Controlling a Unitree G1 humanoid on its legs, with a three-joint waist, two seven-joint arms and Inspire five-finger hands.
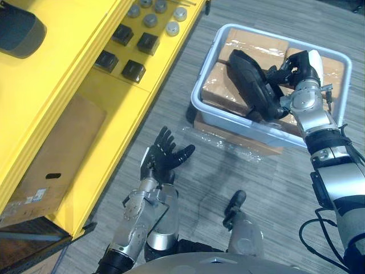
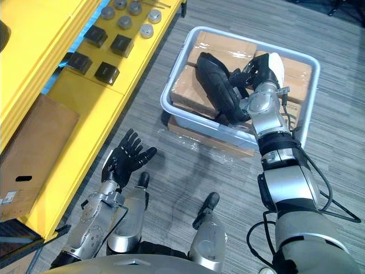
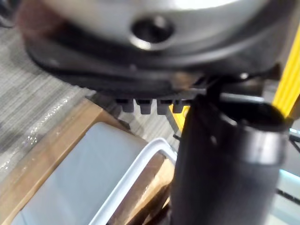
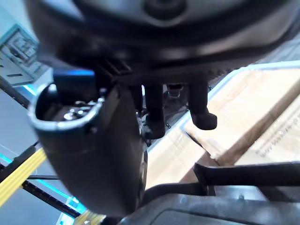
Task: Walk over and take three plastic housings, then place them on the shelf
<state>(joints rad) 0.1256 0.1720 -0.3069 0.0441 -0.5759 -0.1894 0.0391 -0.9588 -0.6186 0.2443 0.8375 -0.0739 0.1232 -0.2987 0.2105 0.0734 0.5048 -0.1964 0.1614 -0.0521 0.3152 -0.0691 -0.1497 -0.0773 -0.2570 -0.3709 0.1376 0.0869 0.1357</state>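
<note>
We see one black, elongated plastic housing [image 1: 251, 83] clamped in the right robot hand [image 1: 299, 71], whose fingers curl over its edge. The housing hangs just above the pale blue-grey plastic bin [image 1: 197, 103]. It lies on the shelf side of that robot hand and touches the fingers. Its long axis runs slantwise, from the far end of the bin down toward the robot.

The left robot hand [image 1: 165, 157] is empty, its fingers spread apart over the grey floor. It sits between the right robot hand and the yellow metal shelf [image 1: 114, 103], so it is the nearer one to the shelf. The housing is with the right, though. We judge the next move to be a release of the housing into the bin.

Counts:
- **Housings:** one is clearly visible.
- **Dark rounded object [image 1: 20, 28]:** it sits on the upper shelf level, and we cannot tell whether it is a housing.
- **Brown wrapped parcels [image 1: 251, 43]:** at least three, in the bin under the housing.
- **Small black square blocks [image 1: 133, 70]:** four, on the shelf.
- **Grey round discs [image 1: 150, 20]:** six, beyond the blocks, some cut off by the edge.
- **Flat cardboard box [image 1: 57, 160]:** one, on the lower shelf level.
</note>
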